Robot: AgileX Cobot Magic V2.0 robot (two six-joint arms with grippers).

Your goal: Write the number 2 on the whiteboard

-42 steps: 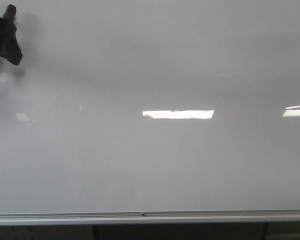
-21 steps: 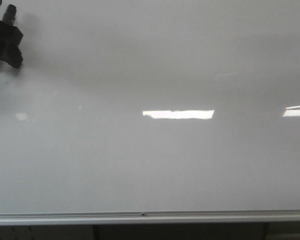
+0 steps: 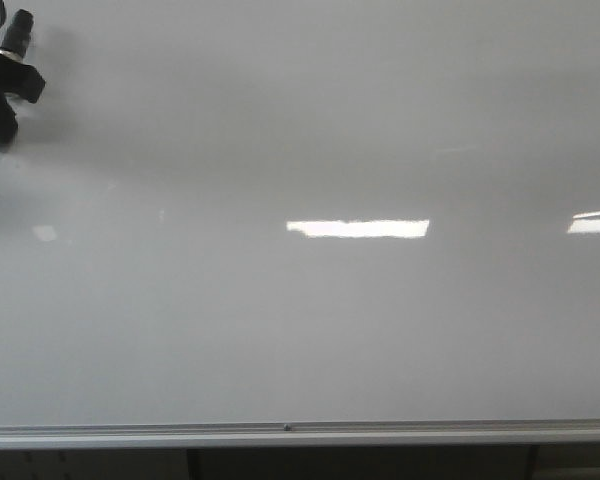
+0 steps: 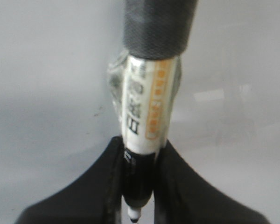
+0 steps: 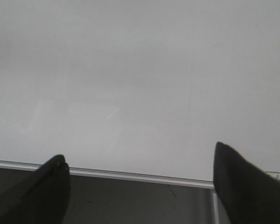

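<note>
The whiteboard (image 3: 300, 330) is large, glossy and pale grey, with a silver rail (image 3: 300, 433) along its near edge. No number 2 shows on it in any view. My left gripper (image 3: 5, 85) is at the far left, near the board's far side, partly out of frame. In the left wrist view it (image 4: 139, 186) is shut on a marker (image 4: 144, 107) with a white and orange label and a black tip end that pokes out between the fingers. My right gripper (image 5: 137, 182) is open and empty over the board's (image 5: 130, 70) edge rail (image 5: 130, 175).
Bright rectangular light reflections (image 3: 357, 228) lie on the board's middle and at its right edge (image 3: 595, 222). A dark surface (image 5: 130, 200) lies beyond the rail under the right gripper.
In the front view my left gripper with the marker is in almost the same place, but reaches slightly lower. The board looks the same.
</note>
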